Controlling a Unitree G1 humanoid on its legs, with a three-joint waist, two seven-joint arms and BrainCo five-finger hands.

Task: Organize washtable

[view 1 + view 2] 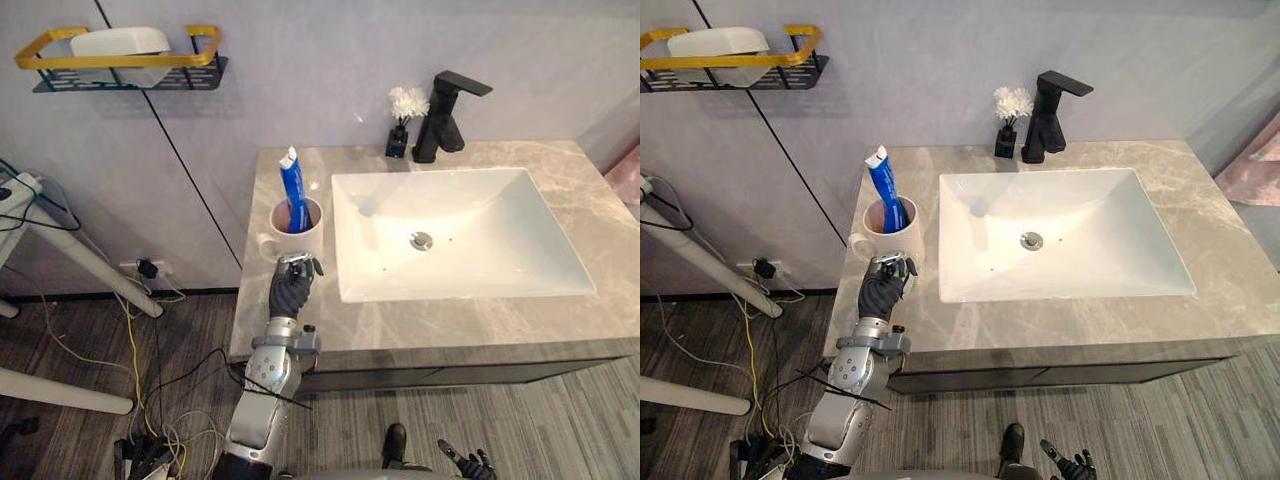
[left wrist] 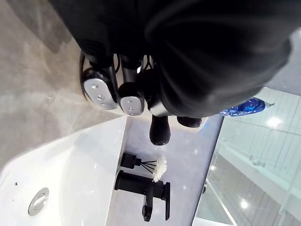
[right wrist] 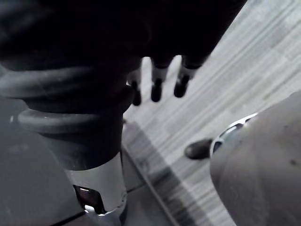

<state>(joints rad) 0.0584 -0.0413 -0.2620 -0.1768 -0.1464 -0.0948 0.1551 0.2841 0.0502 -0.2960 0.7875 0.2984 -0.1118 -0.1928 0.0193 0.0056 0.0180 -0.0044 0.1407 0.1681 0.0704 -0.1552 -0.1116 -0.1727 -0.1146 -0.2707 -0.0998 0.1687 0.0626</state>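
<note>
The washtable has a grey marbled counter (image 1: pixel 600 215) with a white rectangular sink (image 1: pixel 480 230) set in it. A black faucet (image 1: pixel 445 115) stands behind the sink, and just beside it is a small black vase with a white flower (image 1: pixel 400 125). Near the counter's left end stands a pale cup (image 1: pixel 298 240), just beside the sink's left rim. A blue toothpaste tube (image 1: pixel 291 190) stands in it, leaning a little, with its flat white end up.

The left hand (image 1: pixel 291 288) rests on the counter just in front of the cup. Its fingers (image 2: pixel 99 92) are curled and nothing is inside them – whether the tips touch the cup I cannot tell. The right hand (image 1: pixel 468 464) hangs low, well apart from the counter, with its fingers (image 3: pixel 157 87) loose and straight over the floor (image 1: pixel 520 420).

The wall (image 1: pixel 330 60) is of plain grey panels. On its left side a black shelf with a yellow rail (image 1: pixel 120 62) carries a white object (image 1: pixel 120 42). The floor is of grey wood-like planks – left of the washtable cables (image 1: pixel 135 340) lie on it, beside slanted white legs (image 1: pixel 90 265) of some stand.
</note>
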